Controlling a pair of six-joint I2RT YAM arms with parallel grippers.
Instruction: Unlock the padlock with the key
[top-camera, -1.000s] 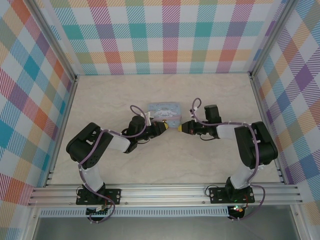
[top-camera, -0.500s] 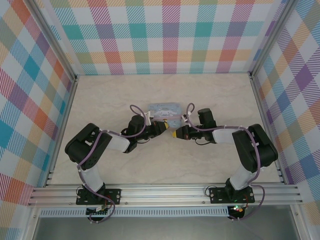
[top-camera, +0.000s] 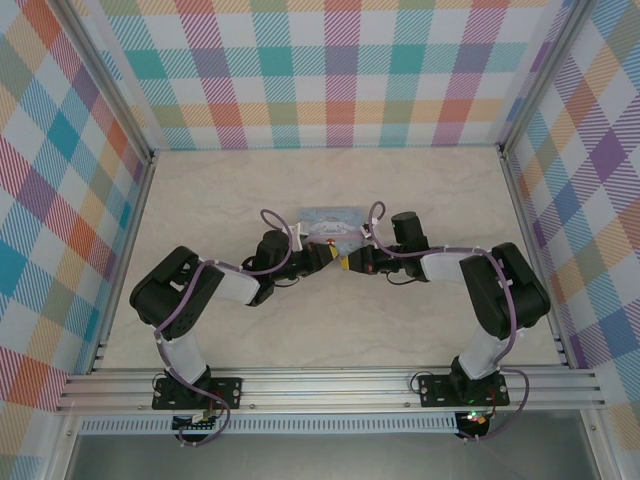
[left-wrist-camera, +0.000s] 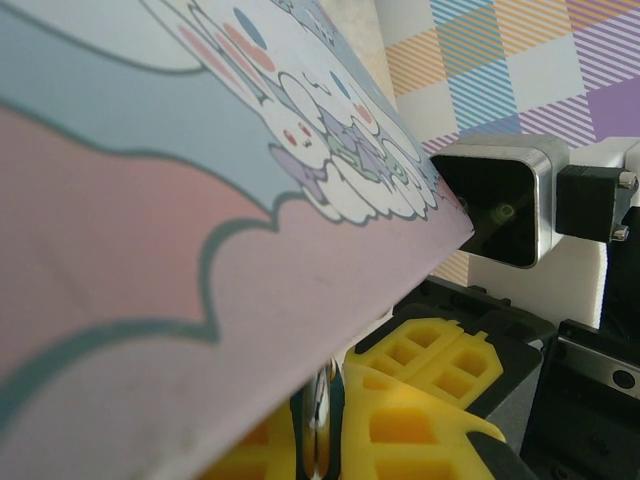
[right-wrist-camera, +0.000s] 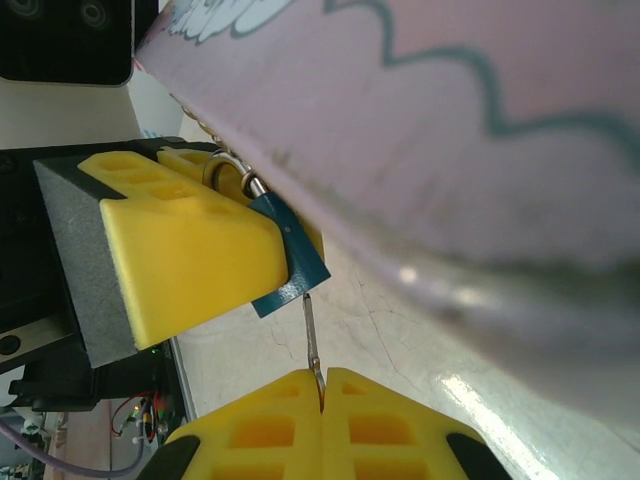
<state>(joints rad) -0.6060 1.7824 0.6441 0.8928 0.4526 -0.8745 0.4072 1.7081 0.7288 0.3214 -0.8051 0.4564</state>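
Pale counter (top-camera: 400, 320): left tool (top-camera: 329, 256) clamping padlock (right-wrist-camera: 288, 270); right tool (right-wrist-camera: 322, 385) pinching key (right-wrist-camera: 311, 345), shaft pointing straight at padlock base, tip meeting it

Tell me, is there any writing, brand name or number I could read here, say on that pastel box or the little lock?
No text can be read anywhere.
The tin: cartoon figures and cloud outlines, no readable letters.
The padlock and key: plain, with no brand or number visible.
The circuit board by the left arm's base: too small to read.
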